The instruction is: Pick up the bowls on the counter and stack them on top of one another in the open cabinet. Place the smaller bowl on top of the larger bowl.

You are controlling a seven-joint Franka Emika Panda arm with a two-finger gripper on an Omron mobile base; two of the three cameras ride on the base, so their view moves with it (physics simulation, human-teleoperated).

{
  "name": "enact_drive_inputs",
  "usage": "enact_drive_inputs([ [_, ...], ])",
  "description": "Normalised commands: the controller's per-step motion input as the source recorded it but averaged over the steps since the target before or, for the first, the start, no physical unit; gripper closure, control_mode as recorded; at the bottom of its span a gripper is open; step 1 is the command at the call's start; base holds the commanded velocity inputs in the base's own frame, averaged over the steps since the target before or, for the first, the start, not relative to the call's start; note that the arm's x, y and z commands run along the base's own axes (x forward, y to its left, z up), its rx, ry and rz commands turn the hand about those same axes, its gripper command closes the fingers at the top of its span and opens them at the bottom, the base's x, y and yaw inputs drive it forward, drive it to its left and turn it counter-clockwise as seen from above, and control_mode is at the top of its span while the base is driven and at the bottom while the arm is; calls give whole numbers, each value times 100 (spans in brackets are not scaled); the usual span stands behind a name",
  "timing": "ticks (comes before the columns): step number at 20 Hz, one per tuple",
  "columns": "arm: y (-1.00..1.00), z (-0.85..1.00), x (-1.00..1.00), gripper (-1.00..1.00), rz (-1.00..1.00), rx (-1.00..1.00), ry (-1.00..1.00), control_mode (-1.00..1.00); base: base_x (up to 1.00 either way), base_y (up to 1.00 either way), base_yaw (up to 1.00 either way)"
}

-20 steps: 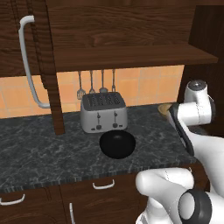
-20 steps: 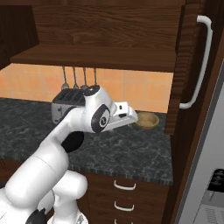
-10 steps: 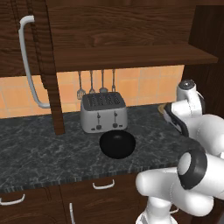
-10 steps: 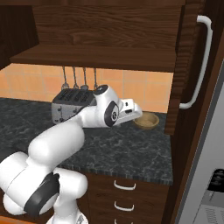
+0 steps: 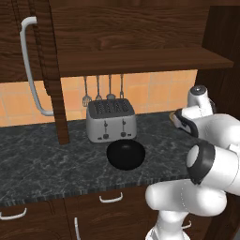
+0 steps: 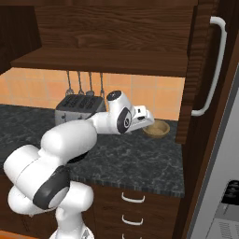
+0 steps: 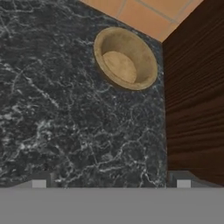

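Note:
The smaller bowl [image 7: 126,59], tan and shallow, sits upright on the counter [image 7: 52,109] in the back corner, against the tiled wall and a dark wood panel. My gripper [image 7: 111,180] hovers above and short of it, open and holding nothing. From the right base view, the gripper [image 6: 150,122] reaches toward the smaller bowl [image 6: 157,128] from the left. The larger bowl [image 5: 125,154], glossy black, stands on the counter [image 5: 47,164] in front of the toaster. The open cabinet [image 5: 140,61] hangs above with a bare plank shelf.
A silver toaster [image 5: 111,120] stands at the back wall under several hanging utensils [image 5: 104,89]. The cabinet door [image 5: 51,70] with its pale curved handle [image 5: 30,65] swings out at the left. A tall wood panel [image 7: 194,96] rises right beside the tan bowl.
The arm has swung right and stretched out, bringing the hand closer to the tan bowl. The jaws have stayed wide. Neither bowl has moved.

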Motion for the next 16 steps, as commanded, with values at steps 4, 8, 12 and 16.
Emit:
enact_drive_inputs([
  [4,0,-23,24,-100,6,1,0,-100,0,0,0],
  [8,0,-27,26,-100,5,0,0,-100,0,0,0],
  [12,0,-25,38,-100,5,2,0,-100,0,0,0],
  [16,-1,-18,42,-100,5,3,0,-100,0,0,0],
])
